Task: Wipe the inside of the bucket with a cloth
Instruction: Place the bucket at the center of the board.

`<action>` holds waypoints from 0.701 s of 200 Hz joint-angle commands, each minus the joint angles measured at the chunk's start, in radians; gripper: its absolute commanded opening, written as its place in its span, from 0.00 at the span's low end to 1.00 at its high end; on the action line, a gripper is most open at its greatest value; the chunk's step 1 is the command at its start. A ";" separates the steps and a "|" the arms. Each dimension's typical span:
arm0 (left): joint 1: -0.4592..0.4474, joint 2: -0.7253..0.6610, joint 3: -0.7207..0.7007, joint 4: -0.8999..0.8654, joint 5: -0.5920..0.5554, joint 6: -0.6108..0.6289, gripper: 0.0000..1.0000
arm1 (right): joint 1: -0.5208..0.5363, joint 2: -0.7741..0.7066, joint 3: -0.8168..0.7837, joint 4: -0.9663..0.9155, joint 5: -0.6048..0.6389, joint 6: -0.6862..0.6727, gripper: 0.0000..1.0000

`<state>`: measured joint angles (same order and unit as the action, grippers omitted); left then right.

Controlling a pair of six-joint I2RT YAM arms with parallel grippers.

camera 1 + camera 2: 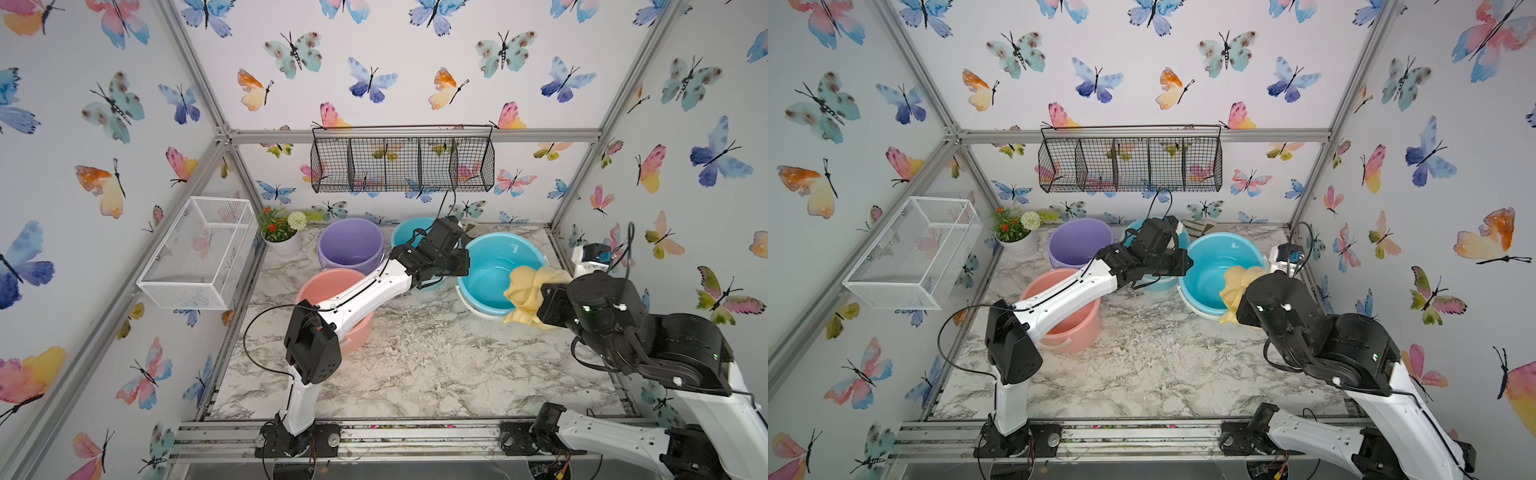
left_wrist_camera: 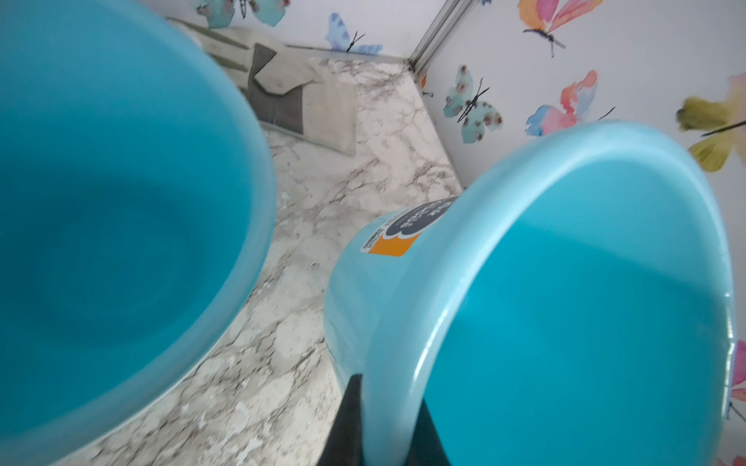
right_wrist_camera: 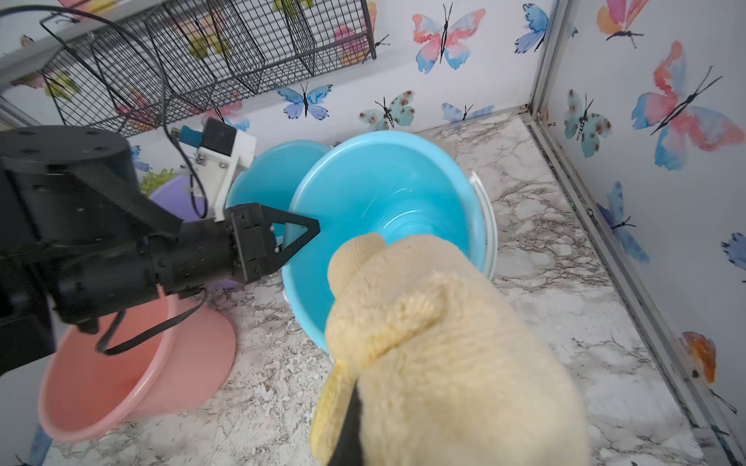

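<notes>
Right wrist: cloth [image 3: 444, 343] at bucket [image 3: 383, 181] rim

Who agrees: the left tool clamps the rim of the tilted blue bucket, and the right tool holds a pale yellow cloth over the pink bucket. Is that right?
No. The right tool holds the pale yellow cloth at the mouth of the tilted blue bucket, not over the pink bucket, as the right wrist view shows. The left tool does clamp that bucket's rim.

pale yellow cloth [image 3: 444, 343], blue bucket [image 1: 492, 266], grey-veined marble table [image 1: 415, 365]
</notes>
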<state>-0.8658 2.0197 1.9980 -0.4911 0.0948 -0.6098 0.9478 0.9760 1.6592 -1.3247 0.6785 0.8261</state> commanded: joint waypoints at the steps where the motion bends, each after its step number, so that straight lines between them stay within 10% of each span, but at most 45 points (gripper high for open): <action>1: 0.007 0.127 0.186 0.049 0.031 -0.058 0.00 | -0.004 0.008 0.021 -0.051 -0.032 -0.004 0.02; 24: 0.017 0.255 0.334 0.075 0.013 -0.095 0.00 | -0.004 -0.003 0.019 -0.051 -0.045 0.008 0.02; 140: 0.024 0.394 0.222 0.391 -0.074 -0.169 0.05 | -0.004 -0.015 -0.016 -0.049 -0.101 0.009 0.02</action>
<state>-0.8497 2.4088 2.2021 -0.2142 0.0513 -0.7570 0.9474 0.9688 1.6524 -1.3571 0.5835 0.8268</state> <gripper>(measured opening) 0.134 0.072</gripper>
